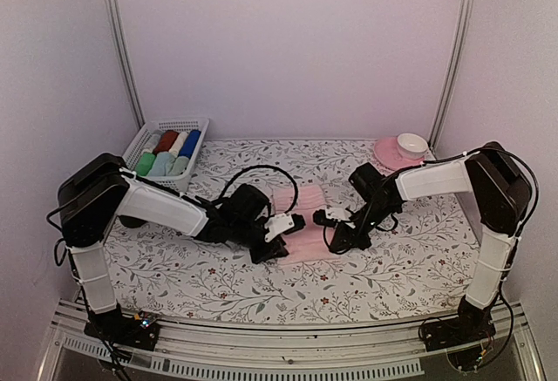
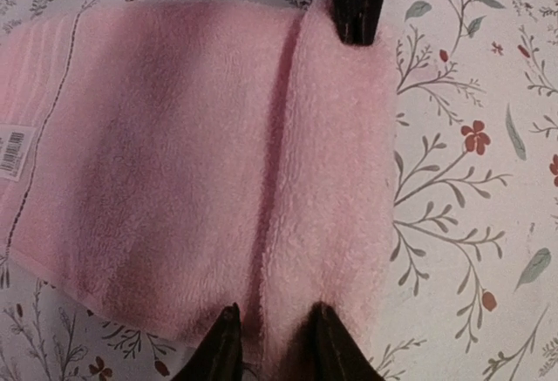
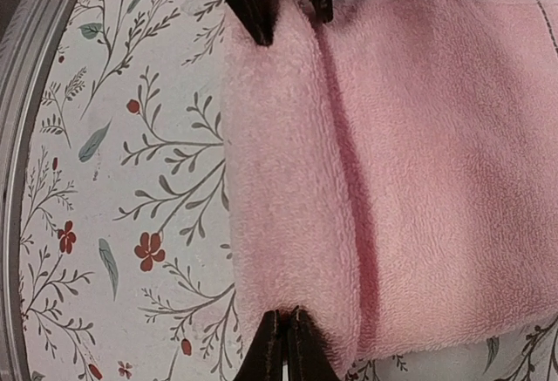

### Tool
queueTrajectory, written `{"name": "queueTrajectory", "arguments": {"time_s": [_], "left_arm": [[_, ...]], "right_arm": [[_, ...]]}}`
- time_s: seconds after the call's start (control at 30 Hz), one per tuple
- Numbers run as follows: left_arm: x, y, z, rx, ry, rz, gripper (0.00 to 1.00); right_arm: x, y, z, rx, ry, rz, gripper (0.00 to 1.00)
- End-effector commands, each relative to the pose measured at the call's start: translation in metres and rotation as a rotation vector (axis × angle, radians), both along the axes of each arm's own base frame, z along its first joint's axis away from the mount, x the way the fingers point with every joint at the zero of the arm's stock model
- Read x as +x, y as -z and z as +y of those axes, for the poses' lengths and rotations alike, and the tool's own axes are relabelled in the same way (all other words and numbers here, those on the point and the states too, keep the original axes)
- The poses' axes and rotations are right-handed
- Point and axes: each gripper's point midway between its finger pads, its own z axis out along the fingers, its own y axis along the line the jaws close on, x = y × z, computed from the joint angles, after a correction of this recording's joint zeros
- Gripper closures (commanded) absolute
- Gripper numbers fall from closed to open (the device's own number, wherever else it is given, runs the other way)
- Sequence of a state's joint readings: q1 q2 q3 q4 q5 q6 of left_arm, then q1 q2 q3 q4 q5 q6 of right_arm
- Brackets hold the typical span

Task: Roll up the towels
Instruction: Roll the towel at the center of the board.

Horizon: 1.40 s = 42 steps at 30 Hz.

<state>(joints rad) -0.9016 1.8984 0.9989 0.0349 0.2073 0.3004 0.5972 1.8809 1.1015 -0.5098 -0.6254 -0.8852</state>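
Observation:
The pale pink towel (image 1: 301, 215) lies on the flowered table, its near edge turned over into one low roll (image 2: 327, 180). My left gripper (image 2: 272, 329) stands at the roll's left end, its two fingers parted to either side of the roll and slightly open. At the opposite end my right gripper (image 3: 290, 329) is pinched shut on the roll's edge. In the top view the left gripper (image 1: 295, 222) and right gripper (image 1: 321, 218) face each other across the towel. A white label (image 2: 13, 150) shows on the flat part.
A white basket (image 1: 197, 126) at the back left holds several rolled cloths in green, mint, dark red, white and blue. A pink saucer (image 1: 384, 153) with a white cup (image 1: 411, 144) sits at the back right. White walls close in the table.

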Motion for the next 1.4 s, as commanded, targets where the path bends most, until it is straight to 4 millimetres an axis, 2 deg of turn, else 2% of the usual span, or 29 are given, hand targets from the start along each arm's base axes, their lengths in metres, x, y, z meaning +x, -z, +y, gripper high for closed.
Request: {"name": "queueTrajectory", "arguments": {"time_s": [0.0,0.07,0.13,0.2,0.3,0.47,0.6,0.77,0.97,1.13,1.37], "left_arm": [[0.009,0.008,0.022,0.077,-0.065,-0.006,0.7],[0.014,0.006,0.026,0.084,-0.091,-0.032,0.67],[0.022,-0.002,0.03,0.084,-0.126,-0.081,0.6],[0.031,-0.016,0.034,0.058,-0.168,-0.16,0.59],[0.035,-0.042,0.038,-0.006,-0.189,-0.267,0.56],[0.006,-0.065,0.03,-0.052,-0.076,-0.418,0.54],[-0.03,-0.058,0.011,-0.027,0.088,-0.504,0.54],[-0.048,-0.03,0.001,0.081,0.192,-0.54,0.54],[-0.047,-0.007,-0.001,0.184,0.208,-0.562,0.57],[-0.036,-0.002,0.002,0.223,0.163,-0.599,0.58],[-0.03,0.006,0.006,0.255,0.145,-0.609,0.57]], "right_arm": [[0.008,0.01,0.003,-0.029,0.03,0.007,0.97],[0.009,0.013,0.003,-0.037,0.036,0.013,0.97],[0.009,0.015,0.002,-0.043,0.04,0.018,0.97],[0.009,0.017,0.002,-0.048,0.043,0.024,0.97],[0.01,0.02,0.002,-0.056,0.048,0.027,0.97],[0.011,0.023,0.001,-0.069,0.058,0.047,0.97],[0.009,0.024,0.003,-0.073,0.059,0.076,0.96],[0.01,0.024,0.002,-0.082,0.065,0.085,0.96],[0.01,0.022,0.001,-0.083,0.065,0.083,0.96],[0.009,0.023,0.0,-0.087,0.062,0.088,0.96],[0.007,0.025,0.0,-0.089,0.055,0.096,0.96]]}}
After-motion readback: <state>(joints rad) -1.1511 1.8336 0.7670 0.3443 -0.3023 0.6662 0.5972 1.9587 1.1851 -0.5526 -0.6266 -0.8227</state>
